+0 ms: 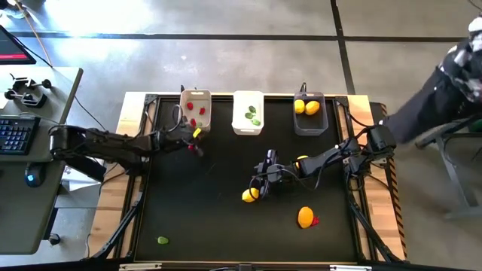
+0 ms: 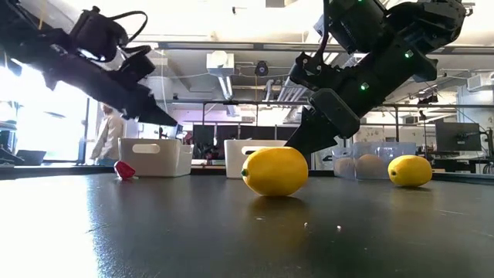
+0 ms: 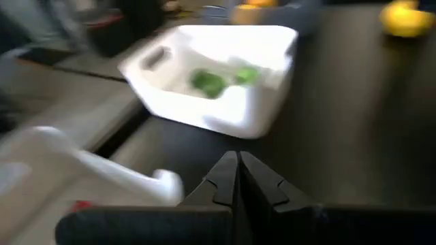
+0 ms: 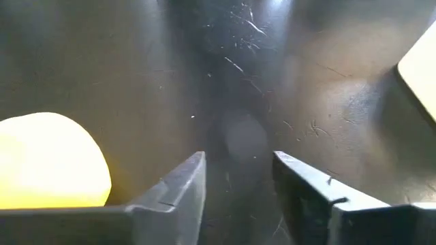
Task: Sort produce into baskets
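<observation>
Yellow is what matters here: a lemon (image 1: 250, 195) lies on the black surface (image 1: 203, 218), and the right claw (image 1: 265, 179) hangs just beside it, slightly toward the bins. In the right wrist view the lemon (image 4: 51, 162) sits off to one side of the two fingers, not between them; the jaws stand partly apart with only bare mat in the gap, holding nothing. So I'd judge the coming move turns on shifting that claw sideways over the fruit before it drops. In the low view the lemon (image 2: 275, 171) lies with its long axis across the picture, the claw right behind it. The right arm is far nearer to it than the left.

The left claw (image 1: 197, 146) is pinched shut and empty, close to the beige bin (image 1: 195, 94), with a small red piece (image 1: 193, 144) on the mat beside it.

An orange fruit (image 1: 305, 217) with a red bit touching it lies nearer the front edge, and a green piece (image 1: 163, 241) sits well apart at the front left corner. The white bin (image 1: 248, 129) holds green pieces, the grey bin (image 1: 309, 126) two yellow fruits, the beige one red pieces.

Beyond the surface are desks, monitors and ceiling ducts; a person stands far off at left, and a sleeve (image 1: 440, 90) shows past the right edge.
</observation>
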Robot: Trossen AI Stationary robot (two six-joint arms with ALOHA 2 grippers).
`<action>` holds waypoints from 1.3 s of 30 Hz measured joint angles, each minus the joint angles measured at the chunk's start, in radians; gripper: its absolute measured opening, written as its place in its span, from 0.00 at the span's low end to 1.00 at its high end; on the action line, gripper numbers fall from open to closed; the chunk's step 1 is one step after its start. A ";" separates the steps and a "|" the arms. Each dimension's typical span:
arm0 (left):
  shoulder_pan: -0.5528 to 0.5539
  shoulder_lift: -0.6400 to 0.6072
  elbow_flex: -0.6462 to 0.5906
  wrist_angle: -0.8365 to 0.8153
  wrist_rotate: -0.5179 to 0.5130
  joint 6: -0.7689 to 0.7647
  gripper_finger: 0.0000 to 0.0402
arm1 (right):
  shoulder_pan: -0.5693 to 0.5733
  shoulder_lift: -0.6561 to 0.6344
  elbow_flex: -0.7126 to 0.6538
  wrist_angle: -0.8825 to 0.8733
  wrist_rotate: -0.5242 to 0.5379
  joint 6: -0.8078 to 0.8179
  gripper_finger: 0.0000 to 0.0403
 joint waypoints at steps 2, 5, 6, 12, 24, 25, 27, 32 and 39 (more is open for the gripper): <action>-0.027 0.000 -0.017 0.005 0.054 -0.004 0.00 | 0.000 0.000 0.000 0.000 -0.011 0.000 0.35; -0.072 0.000 -0.053 0.062 0.116 -0.007 0.00 | 0.000 0.000 0.009 -0.020 -0.034 0.000 0.24; -0.087 0.001 -0.067 0.092 0.128 -0.007 0.00 | 0.000 0.000 0.022 -0.042 -0.038 0.000 0.20; -0.154 0.000 -0.142 0.287 0.160 -0.030 0.00 | 0.000 0.000 0.162 -0.284 -0.039 0.000 0.05; -0.188 0.001 -0.175 0.313 0.187 -0.031 0.00 | 0.070 0.000 0.388 -0.599 -0.067 0.001 0.32; -0.188 0.001 -0.175 0.313 0.187 -0.031 0.00 | 0.079 0.000 0.392 -0.602 -0.067 0.000 0.36; -0.188 0.001 -0.174 0.313 0.186 -0.031 0.00 | 0.097 0.000 0.393 -0.605 -0.069 0.001 0.46; -0.188 0.001 -0.174 0.312 0.186 -0.031 0.00 | 0.120 0.000 0.393 -0.604 -0.073 0.049 0.69; -0.188 0.001 -0.174 0.311 0.186 -0.031 0.00 | 0.110 0.035 0.393 -0.565 -0.114 0.042 0.79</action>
